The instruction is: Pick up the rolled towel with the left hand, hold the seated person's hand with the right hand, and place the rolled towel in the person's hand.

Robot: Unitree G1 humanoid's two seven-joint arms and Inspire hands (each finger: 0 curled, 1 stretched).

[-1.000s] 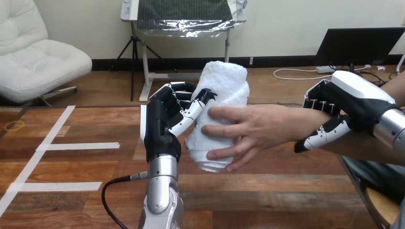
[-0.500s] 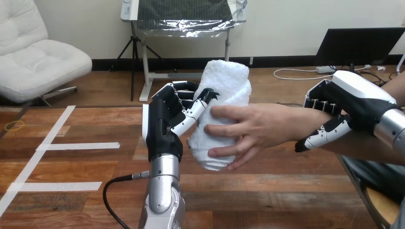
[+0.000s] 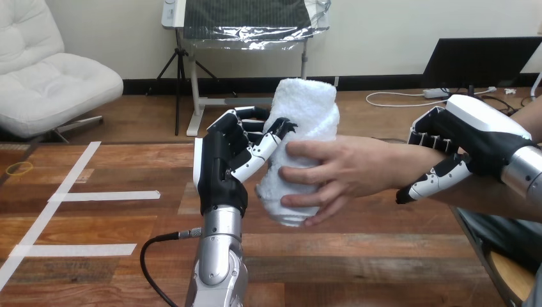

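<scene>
Viewing from the head camera: the rolled towel [image 3: 308, 105] stands roughly upright in the air above the tabletop [image 3: 96, 220], near the middle of the scene. The left robot hand [image 3: 222, 167] grasps it from the left. Its fingers [image 3: 271, 137] are curled against the towel's left side and front, and its silver forearm rises from the near edge. The person's hand [image 3: 342, 171] reaches in from the right and wraps the towel's right side and lower half, with its fingers spread across the front of the roll. Both the left robot hand and the person's hand are on the rolled towel; whether their fingertips touch at the front cannot be told. The right robot hand [image 3: 476, 137] is at the right of the scene, clasped on the person's wrist [image 3: 402, 160]: its fingers curl over the far side and its thumb [image 3: 431, 180] lies across the near underside. White tape strips [image 3: 105, 196] lie on the tabletop at the left, well apart from the towel.
</scene>
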